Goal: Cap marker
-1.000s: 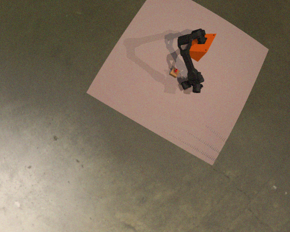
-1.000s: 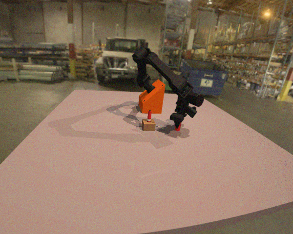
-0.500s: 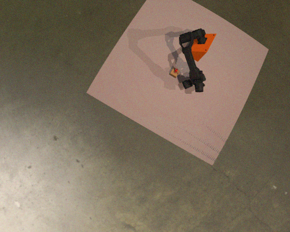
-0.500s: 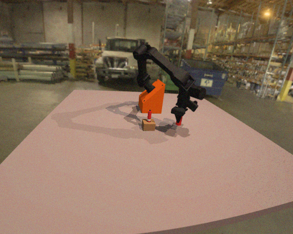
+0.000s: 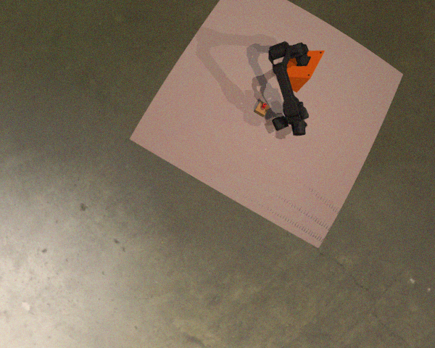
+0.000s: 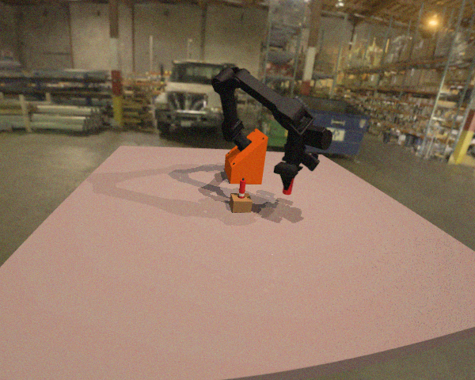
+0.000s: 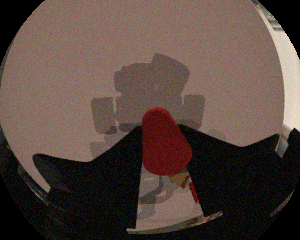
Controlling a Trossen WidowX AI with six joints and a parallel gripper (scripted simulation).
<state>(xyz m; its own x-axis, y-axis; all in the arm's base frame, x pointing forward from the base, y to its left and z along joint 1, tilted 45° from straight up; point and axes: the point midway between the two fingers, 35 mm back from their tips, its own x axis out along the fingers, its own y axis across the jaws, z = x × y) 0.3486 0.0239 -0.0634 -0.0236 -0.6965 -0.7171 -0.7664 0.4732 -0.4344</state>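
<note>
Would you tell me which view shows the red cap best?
The wrist view: the cap fills the centre, clamped in the gripper. The exterior view shows it small, off the table; the top view hides it under the arm.

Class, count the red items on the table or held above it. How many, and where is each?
2. The cap is clamped in the gripper, lifted off the table. The marker stands upright in the holder block, beside the orange arm base. None seems hidden.

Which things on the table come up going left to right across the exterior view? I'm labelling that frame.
Holder block with the marker standing in it → orange base → tool shut on the red cap.
</note>
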